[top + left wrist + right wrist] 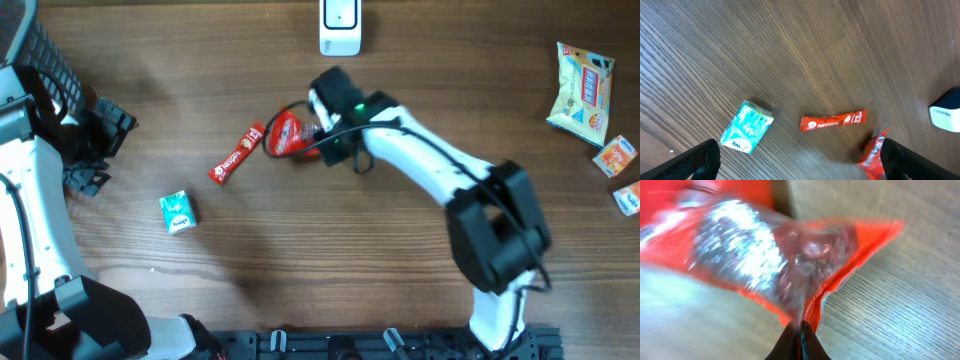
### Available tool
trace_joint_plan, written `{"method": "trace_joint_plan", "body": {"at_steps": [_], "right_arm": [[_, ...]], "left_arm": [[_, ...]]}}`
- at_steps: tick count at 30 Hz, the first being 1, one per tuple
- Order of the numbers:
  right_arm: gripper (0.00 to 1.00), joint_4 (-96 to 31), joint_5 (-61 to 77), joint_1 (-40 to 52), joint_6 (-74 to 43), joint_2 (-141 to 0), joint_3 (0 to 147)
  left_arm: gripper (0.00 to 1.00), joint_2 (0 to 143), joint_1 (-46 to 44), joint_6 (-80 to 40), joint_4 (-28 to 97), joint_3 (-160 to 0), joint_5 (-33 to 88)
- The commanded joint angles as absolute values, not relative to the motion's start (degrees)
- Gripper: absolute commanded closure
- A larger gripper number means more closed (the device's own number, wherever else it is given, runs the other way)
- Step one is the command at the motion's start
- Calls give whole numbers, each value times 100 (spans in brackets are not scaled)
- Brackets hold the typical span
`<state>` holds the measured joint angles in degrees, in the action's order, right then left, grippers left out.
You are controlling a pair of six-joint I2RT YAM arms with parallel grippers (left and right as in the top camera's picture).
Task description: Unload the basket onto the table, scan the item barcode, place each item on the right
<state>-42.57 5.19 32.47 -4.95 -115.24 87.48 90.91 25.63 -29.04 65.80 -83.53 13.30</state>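
Observation:
A red foil packet [285,133] is held in my right gripper [312,135], near the middle of the table. In the right wrist view the jaws [801,340] are pinched shut on the packet's [765,250] crimped edge, and the packet looks blurred. No barcode shows on it. A white scanner [340,28] stands at the table's far edge. My left gripper [100,140] hangs open over the left side with nothing in it. Its wrist view takes in the packet [872,155] beside one finger [920,162] and the scanner [946,111].
A red Nescafe stick [236,153] lies left of the packet, with a teal box [178,212] nearer the front left. A yellow snack bag [583,92] and two small packets [614,156] lie at the right edge. A black basket [45,50] fills the far left corner.

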Motion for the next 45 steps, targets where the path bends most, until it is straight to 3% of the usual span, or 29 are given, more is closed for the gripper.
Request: {"method": "trace_joint_plan", "body": {"at_steps": [1, 11, 16, 17, 20, 21, 22, 34, 45], "right_arm": [[96, -4215, 2235, 2672, -622, -11054, 8882], [96, -4219, 5555, 1509, -770, -11056, 8882], [93, -4519, 4606, 1549, -515, -11056, 8882], [78, -4622, 4206, 1651, -445, -11056, 8882], [19, -4777, 3135, 2051, -504, -11056, 8877], [5, -4772, 2633, 2274, -725, -11056, 8877], [1, -4744, 2327, 2416, -913, -11056, 8877], [1, -4294, -1791, 4650, -1518, -11421, 8855], [16, -4198, -3201, 5207, -1953, -12392, 8855]], "left_arm": [[0, 9109, 2578, -2877, 6584, -8383, 1253], [0, 9109, 2580, -2880, 6582, -8383, 1251], [0, 9109, 2580, -2877, 6584, -8383, 1253], [0, 9109, 2578, -2877, 6584, -8383, 1253], [0, 9109, 2580, -2877, 6584, -8383, 1253], [0, 9109, 2580, -2880, 6584, -8383, 1251], [0, 9109, 2580, -2877, 6584, -8383, 1253], [0, 9109, 2578, -2877, 6584, -8383, 1253], [0, 9109, 2580, -2877, 6584, -8383, 1251]]}}
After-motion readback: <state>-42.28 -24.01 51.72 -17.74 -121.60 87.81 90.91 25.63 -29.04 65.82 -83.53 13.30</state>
